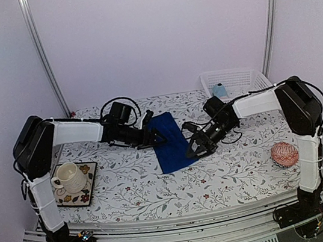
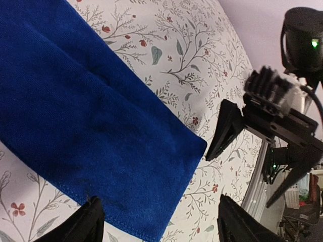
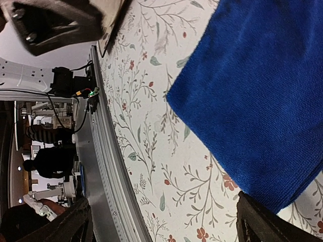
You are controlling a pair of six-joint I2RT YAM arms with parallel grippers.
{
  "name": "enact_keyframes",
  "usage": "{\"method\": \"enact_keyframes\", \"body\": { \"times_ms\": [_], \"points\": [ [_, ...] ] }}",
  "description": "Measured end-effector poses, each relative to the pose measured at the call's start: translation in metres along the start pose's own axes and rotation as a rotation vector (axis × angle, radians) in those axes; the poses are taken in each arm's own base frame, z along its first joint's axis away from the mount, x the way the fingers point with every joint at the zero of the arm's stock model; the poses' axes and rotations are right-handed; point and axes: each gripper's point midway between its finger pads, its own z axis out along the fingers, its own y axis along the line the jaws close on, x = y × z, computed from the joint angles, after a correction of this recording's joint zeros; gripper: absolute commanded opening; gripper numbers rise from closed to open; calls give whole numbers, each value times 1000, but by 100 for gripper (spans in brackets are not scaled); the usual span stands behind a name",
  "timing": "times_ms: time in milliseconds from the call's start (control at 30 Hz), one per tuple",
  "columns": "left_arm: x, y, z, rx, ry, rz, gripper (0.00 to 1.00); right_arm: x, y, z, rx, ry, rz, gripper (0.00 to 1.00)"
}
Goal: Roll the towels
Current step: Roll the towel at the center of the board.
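A long royal-blue towel [image 1: 169, 141] lies flat on the flowered tablecloth, mid-table. My left gripper [image 1: 155, 137] hovers at its left edge, open, with nothing between the fingers. In the left wrist view the towel [image 2: 91, 121] fills the upper left, and its near corner lies between my open left gripper [image 2: 161, 228] fingers. My right gripper [image 1: 192, 148] is open at the towel's near right corner. The right wrist view shows the towel [image 3: 257, 91] at the upper right, beside one finger of the open right gripper [image 3: 161, 229]. A small light-blue towel [image 1: 220, 91] sits in the basket.
A white basket [image 1: 237, 77] stands at the back right. A pink-red patterned bowl [image 1: 284, 154] rests near the right arm's base. A cup sits on a flowered coaster at the front left. The table's metal rail [image 3: 108, 166] runs along the near edge.
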Motion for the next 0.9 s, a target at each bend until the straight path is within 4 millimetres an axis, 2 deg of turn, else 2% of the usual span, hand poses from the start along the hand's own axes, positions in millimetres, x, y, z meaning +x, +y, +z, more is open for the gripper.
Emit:
{"method": "enact_keyframes", "body": {
  "times_ms": [167, 300, 400, 500, 667, 767, 900],
  "points": [
    [14, -11, -3, 7, 4, 64, 85, 14, -28, 12, 46, 31, 77, 99],
    [40, -14, 2, -3, 42, 114, 96, 14, -29, 13, 48, 26, 81, 99],
    [59, -10, 0, -20, 66, 132, 97, 12, -29, 10, 73, 20, 71, 99],
    [65, -9, -8, -42, 60, 163, 97, 8, -26, 1, 130, 3, 41, 99],
    [49, -27, -27, -48, -14, 292, 97, -16, -9, -38, 321, -86, -95, 99],
    [41, -46, -40, -37, -68, 423, 97, -38, -2, -71, 492, -174, -190, 99],
    [42, -63, -49, -37, -108, 609, 97, -59, 3, -117, 699, -291, -262, 99]
  ]
}}
